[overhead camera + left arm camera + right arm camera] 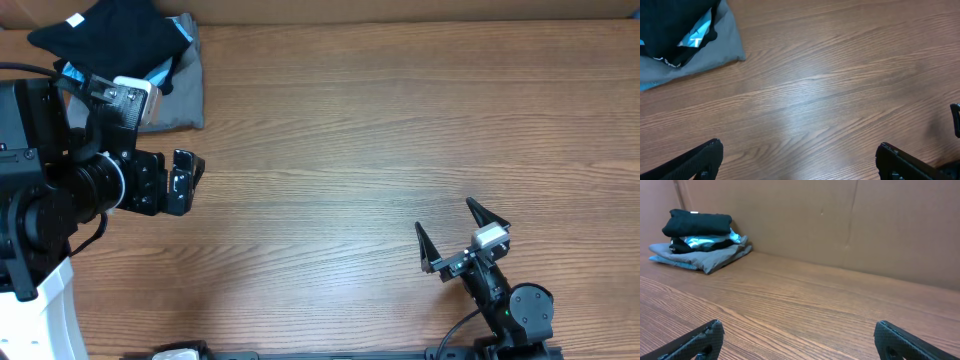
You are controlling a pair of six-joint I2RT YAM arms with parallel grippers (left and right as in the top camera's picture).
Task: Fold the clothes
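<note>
**Operator:** Where is the garment?

**Technician:** The plain black soft-cloth T-shirt (100, 35) lies folded on top of a stack in the far left corner of the brown wood-grain tabletop (350, 130). Directly under it is a black shirt with a light blue print (702, 241), of which only an edge shows. At the bottom is a grey folded shirt (188, 95), which rests on the tabletop. A brown cardboard wall (840, 230) runs along the far edge, close behind the stack.

**Operator:** What is the condition of the left claw?

**Technician:** The left claw (188, 180) has its two black fingers spread wide and holds nothing. It stands over bare wood on the near side of the stack and touches no cloth. In its wrist view, a corner of the grey shirt lies ahead and to the left.

**Operator:** And the right claw?

**Technician:** The right claw (452, 228) is also spread wide and holds nothing. It sits near the front right of the tabletop, well apart from the stack. Its wrist view looks across the wood to the cardboard wall, with the stack at the far left.
</note>
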